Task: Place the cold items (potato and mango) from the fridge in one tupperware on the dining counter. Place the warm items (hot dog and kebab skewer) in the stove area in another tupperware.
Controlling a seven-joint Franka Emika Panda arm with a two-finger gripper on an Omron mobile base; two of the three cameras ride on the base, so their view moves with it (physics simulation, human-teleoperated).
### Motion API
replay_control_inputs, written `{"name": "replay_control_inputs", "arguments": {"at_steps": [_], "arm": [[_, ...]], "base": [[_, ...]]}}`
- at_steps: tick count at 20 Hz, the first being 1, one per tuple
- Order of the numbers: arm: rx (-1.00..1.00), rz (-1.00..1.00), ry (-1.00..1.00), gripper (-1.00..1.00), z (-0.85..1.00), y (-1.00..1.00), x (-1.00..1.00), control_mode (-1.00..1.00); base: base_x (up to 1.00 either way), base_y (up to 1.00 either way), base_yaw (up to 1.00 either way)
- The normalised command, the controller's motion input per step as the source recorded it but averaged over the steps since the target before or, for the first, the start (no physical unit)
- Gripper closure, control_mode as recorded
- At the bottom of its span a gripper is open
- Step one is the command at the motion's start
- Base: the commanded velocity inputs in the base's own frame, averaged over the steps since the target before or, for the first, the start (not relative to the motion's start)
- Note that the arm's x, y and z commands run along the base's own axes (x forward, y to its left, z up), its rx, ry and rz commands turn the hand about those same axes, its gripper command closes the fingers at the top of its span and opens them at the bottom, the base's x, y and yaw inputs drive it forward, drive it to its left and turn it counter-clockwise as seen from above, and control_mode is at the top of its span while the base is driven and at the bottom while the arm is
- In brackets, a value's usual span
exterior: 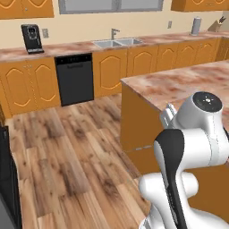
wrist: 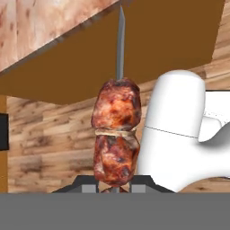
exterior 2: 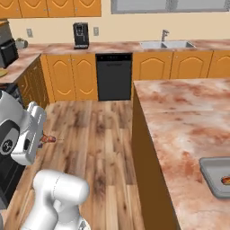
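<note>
My gripper is shut on the kebab skewer, two browned meat chunks on a thin metal spike that points away from the hand toward the dining counter's brown side panel. In the right base view the kebab skewer pokes out beside my hand, low over the wooden floor, left of the dining counter. A grey tupperware sits at the counter's near right, and a reddish hot dog lies in it. The potato and mango are out of view.
The marble dining counter stands close on my right. Along the back wall are a black dishwasher, a sink and a coffee machine. Open wooden floor lies between them.
</note>
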Motion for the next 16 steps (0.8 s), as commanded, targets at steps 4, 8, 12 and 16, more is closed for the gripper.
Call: {"name": "replay_control_inputs", "arguments": {"at_steps": [4, 8, 12, 16], "arm": [[0.0, 0.0, 0.0, 1.0, 0.0, 0.0, 0.0, 1.0], [0.0, 0.0, 0.0, 1.0, 0.0, 0.0, 0.0, 1.0], [0.0, 0.0, 0.0, 1.0, 0.0, 0.0, 0.0, 1.0], [0.0, 0.0, 0.0, 1.0, 0.0, 0.0, 0.0, 1.0]], "base": [[-1.0, -0.39, -0.29], [-0.88, -0.64, -0.27], [-0.5, -0.98, -0.19], [-0.03, -1.0, -0.07]]}}
